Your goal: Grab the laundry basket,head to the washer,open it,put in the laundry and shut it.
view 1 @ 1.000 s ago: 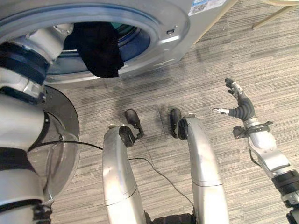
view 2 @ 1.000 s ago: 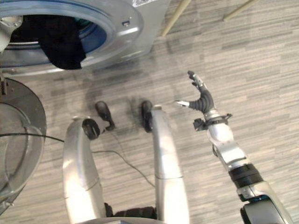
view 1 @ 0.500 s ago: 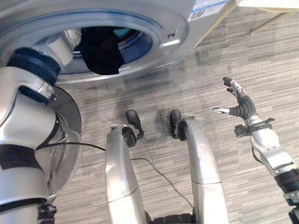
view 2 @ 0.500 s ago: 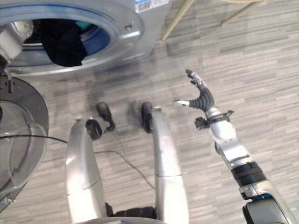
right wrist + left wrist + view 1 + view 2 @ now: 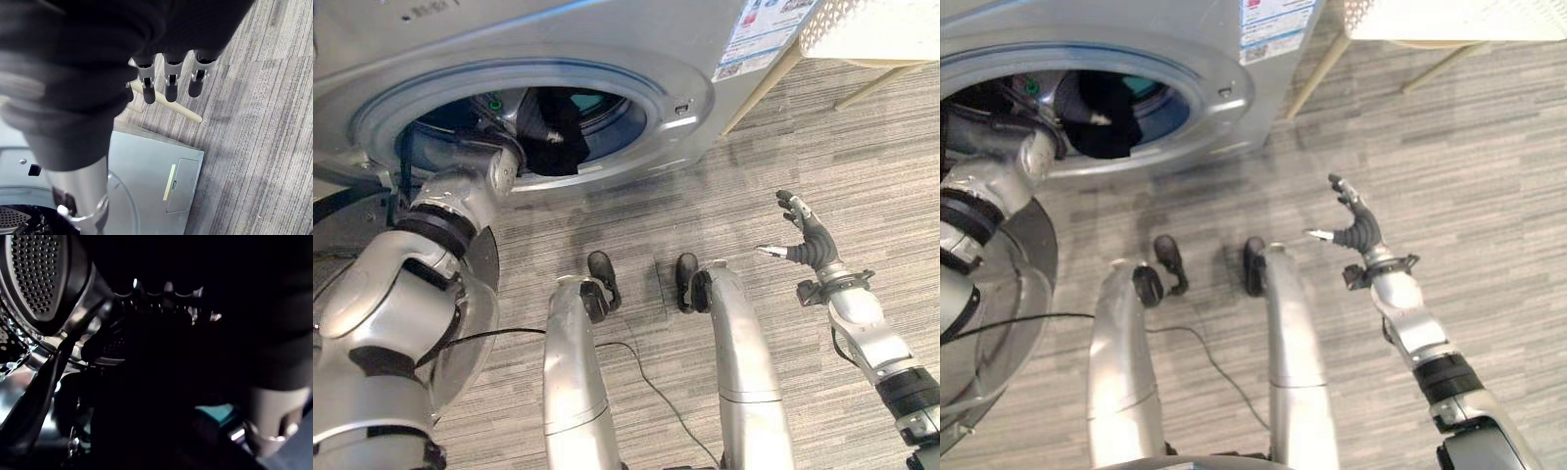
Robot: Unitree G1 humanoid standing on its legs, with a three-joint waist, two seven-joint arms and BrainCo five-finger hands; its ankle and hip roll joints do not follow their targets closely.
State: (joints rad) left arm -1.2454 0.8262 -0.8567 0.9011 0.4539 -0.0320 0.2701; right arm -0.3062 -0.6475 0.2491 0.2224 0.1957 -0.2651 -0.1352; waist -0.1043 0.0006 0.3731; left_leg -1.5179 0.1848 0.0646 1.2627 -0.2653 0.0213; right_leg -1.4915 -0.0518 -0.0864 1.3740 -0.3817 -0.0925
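The silver washer (image 5: 685,88) stands in front of me, and its round glass door (image 5: 460,333) hangs open at the lower left. A black garment (image 5: 558,147) lies inside the drum, past the rim. My left arm reaches through the opening and my left hand (image 5: 274,426) is deep in the drum against the dark cloth (image 5: 146,382); its grip is hidden. The perforated drum wall (image 5: 39,279) shows beside it. My right hand (image 5: 803,240) hangs open in the air over the floor to the right, holding nothing, fingers (image 5: 168,83) straight.
A white thing with a perforated side (image 5: 862,29) rests on light wooden legs (image 5: 759,88) just right of the washer. Grey striped carpet (image 5: 862,157) covers the floor around me. The open door takes up the room at my lower left.
The camera has tilted up, showing more of the washer's front. My left arm has gone lower, and the black garment has moved from the rim into the drum. The right hand stays open.
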